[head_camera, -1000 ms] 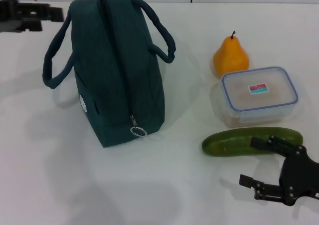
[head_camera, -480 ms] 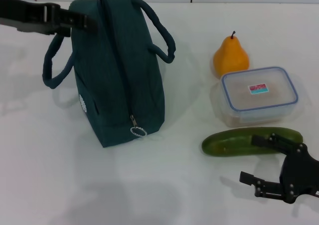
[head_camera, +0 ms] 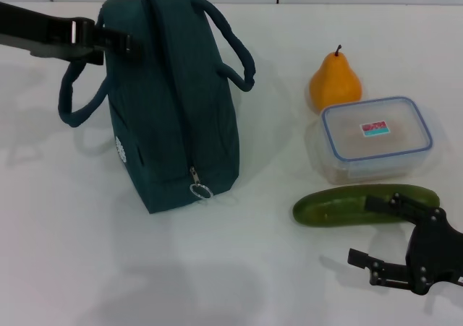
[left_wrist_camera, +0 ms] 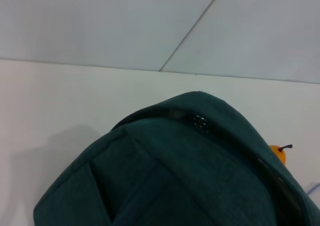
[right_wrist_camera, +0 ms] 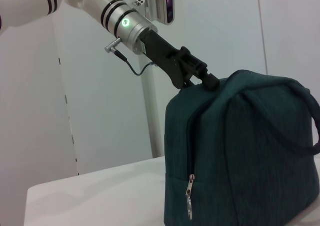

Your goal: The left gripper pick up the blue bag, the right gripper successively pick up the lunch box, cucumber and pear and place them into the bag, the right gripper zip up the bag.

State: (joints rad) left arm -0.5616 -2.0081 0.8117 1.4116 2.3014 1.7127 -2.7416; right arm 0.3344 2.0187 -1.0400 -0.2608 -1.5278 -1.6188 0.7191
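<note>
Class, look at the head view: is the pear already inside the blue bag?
No. The pear stands on the table behind the lunch box, well apart from the blue bag, whose zip is open.

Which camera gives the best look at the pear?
The head view: the pear shows whole, upright behind the lunch box. The left wrist view catches only a sliver past the blue bag; the right wrist view misses it.
</note>
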